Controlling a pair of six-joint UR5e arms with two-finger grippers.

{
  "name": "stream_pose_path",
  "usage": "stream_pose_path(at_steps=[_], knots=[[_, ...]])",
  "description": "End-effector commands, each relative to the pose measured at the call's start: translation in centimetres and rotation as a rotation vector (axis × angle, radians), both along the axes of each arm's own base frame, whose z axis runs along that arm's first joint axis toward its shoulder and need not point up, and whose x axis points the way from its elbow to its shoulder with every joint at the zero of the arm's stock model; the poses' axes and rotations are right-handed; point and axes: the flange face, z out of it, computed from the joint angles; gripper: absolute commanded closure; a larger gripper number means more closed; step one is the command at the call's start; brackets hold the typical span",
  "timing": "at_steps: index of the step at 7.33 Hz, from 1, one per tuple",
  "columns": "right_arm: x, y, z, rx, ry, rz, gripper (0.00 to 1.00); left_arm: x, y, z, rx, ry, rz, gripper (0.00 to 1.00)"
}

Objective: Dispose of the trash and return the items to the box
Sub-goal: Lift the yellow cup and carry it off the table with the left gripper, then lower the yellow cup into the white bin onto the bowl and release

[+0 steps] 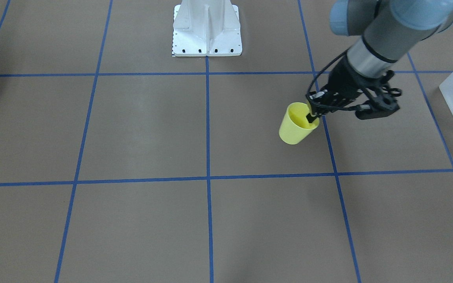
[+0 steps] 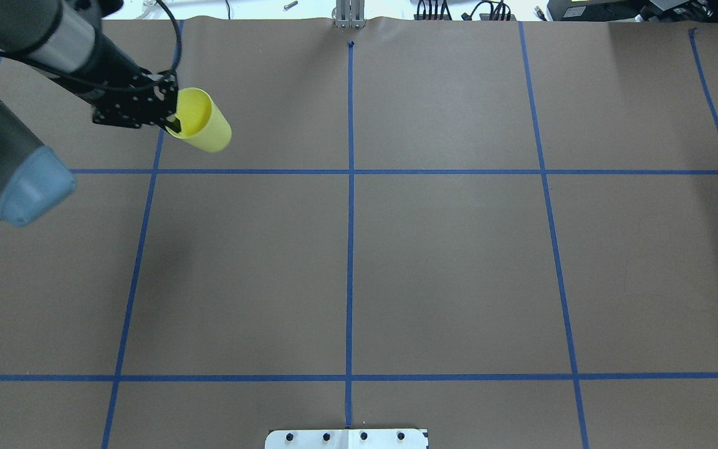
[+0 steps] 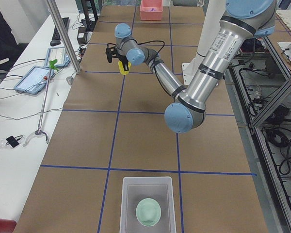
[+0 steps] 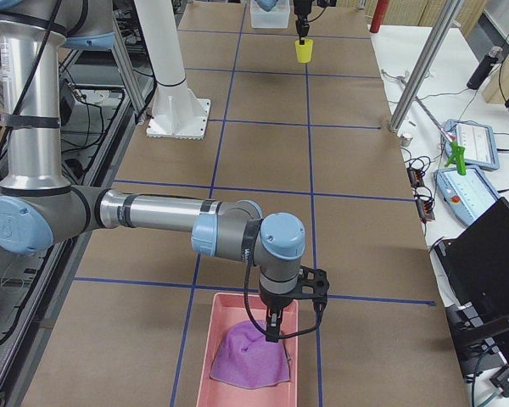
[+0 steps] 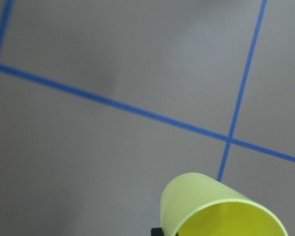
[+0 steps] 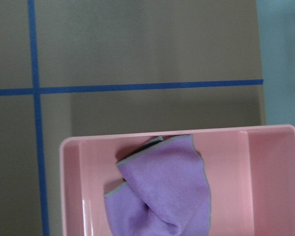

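The bowl (image 3: 148, 212) lay in the box (image 3: 146, 178); the cup (image 1: 295, 127), clamped at its rim by the left gripper (image 1: 312, 116), was not yet boxed. Whether the right gripper (image 4: 276, 326) was apart or together could not be told.

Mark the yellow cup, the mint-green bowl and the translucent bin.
yellow cup (image 1: 291, 133): exterior front-facing view, outer wall.
mint-green bowl (image 3: 148, 212): exterior left view, inside bottom.
translucent bin (image 3: 146, 179): exterior left view, far rim.

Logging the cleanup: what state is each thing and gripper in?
Yellow plastic cup: tilted, gripped by rim.
Left gripper: shut on cup.
Mint-green round plastic bowl: upright in bin.
Frosted-white rectangular plastic bin: holds bowl.
Purple cloth: crumpled in pink plastic tray.
Right gripper: over tray, opening unclear.
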Motion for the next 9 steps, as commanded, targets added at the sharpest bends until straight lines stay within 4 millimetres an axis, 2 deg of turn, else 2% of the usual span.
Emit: stream_pose_path(at_steps=[1,2,3,4,5,6,7,8,9], knots=[[-0.9,-0.9,-4.8,0.101,-0.101,-0.002,0.0,-12.4,-2.3,7.8,0.083,-0.141,-0.02,1.0],[-3.3,-1.8,-7.6,0.149,-0.103,-0.052,0.0,-18.8,-1.5,13.5,0.105,-0.202,-0.023,1.0],[-6.8,-2.7,-11.1,0.161,-0.104,-0.063,0.0,-24.6,0.0,18.5,0.12,-0.243,-0.015,1.0],[-10.8,-4.0,-14.8,0.165,-0.123,-0.063,0.0,-28.8,2.6,22.8,0.12,-0.234,0.003,1.0],[-14.4,-5.2,-16.9,0.182,-0.139,-0.108,0.0,-31.6,4.3,26.5,0.107,-0.226,0.015,1.0],[-18.1,-5.9,-17.9,0.192,-0.142,-0.172,0.0,-34.5,7.0,31.1,0.086,-0.243,0.024,1.0],[-20.1,-5.9,-17.4,0.184,-0.138,-0.206,0.0,-38.0,8.2,34.7,0.057,-0.255,0.002,1.0],[-21.0,-6.0,-16.8,0.167,-0.139,-0.222,0.0,-41.3,9.5,39.1,0.039,-0.257,0.001,1.0],[-21.0,-6.1,-16.0,0.156,-0.137,-0.222,0.0,-42.4,10.6,43.9,0.021,-0.251,0.046,1.0]])
